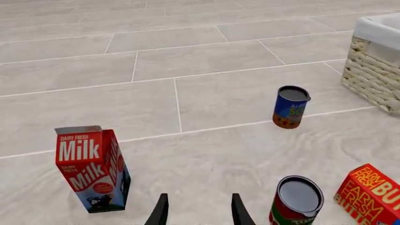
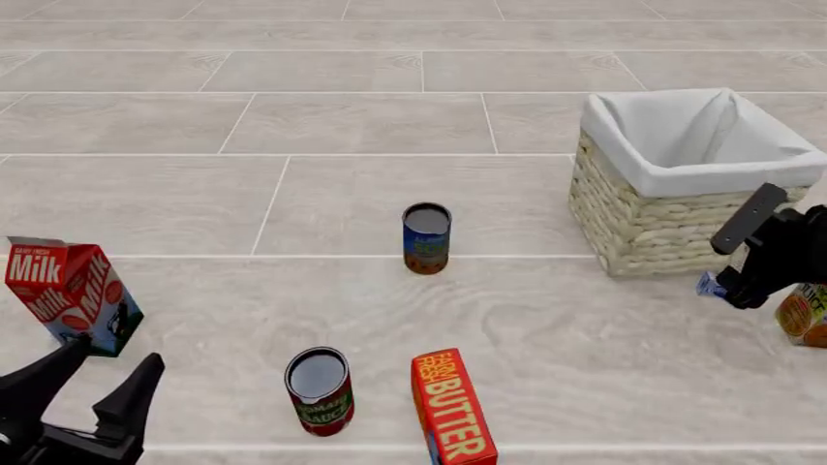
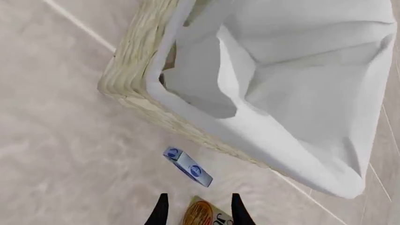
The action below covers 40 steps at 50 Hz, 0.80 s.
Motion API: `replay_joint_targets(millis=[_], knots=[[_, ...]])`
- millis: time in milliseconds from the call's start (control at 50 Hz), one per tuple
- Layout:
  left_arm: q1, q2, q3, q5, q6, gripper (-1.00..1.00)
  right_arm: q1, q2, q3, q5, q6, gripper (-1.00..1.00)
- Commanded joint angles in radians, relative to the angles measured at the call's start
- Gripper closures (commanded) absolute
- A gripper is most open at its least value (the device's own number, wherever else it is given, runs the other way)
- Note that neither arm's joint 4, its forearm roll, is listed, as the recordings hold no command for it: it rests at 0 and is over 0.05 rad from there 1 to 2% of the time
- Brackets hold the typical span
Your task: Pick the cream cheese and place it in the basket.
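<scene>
Heads up, your right arm [image 2: 776,247] covers most of the cream cheese [image 2: 710,285], and the butter box [image 2: 452,407] runs off the bottom edge.

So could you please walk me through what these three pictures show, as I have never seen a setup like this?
This is a simulated scene with two robot arms. The front view looks over the floor-like surface; the other two come from cameras behind each gripper. The left gripper is open and empty beside a milk carton. The right gripper is open and holds nothing; it hangs near the basket, above the small blue cream cheese, which lies on the surface just outside it. Also standing there: a butter box, a red and green can, a blue can, and an orange item at the right edge.
</scene>
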Motion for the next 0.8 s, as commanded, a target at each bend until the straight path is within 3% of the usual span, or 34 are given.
replay_joint_targets(millis=[20,160,300,460,800], knots=[[0.001,0.022,0.0,-0.011,0.006,-1.0,-0.018,0.074,-0.016,-0.023,-0.019,-1.0],[0.007,0.053,0.0,-0.038,0.009,-1.0,-0.025,0.098,-0.008,-0.036,-0.03,-1.0],[0.022,-0.007,0.0,0.011,0.022,-1.0,-0.031,0.121,-0.008,-0.051,-0.037,-1.0],[0.022,0.063,0.0,-0.047,0.015,-1.0,-0.046,0.131,-0.008,-0.073,-0.056,-1.0],[0.018,0.034,0.0,-0.007,0.021,-1.0,-0.087,0.202,-0.042,-0.116,-0.075,-1.0]])
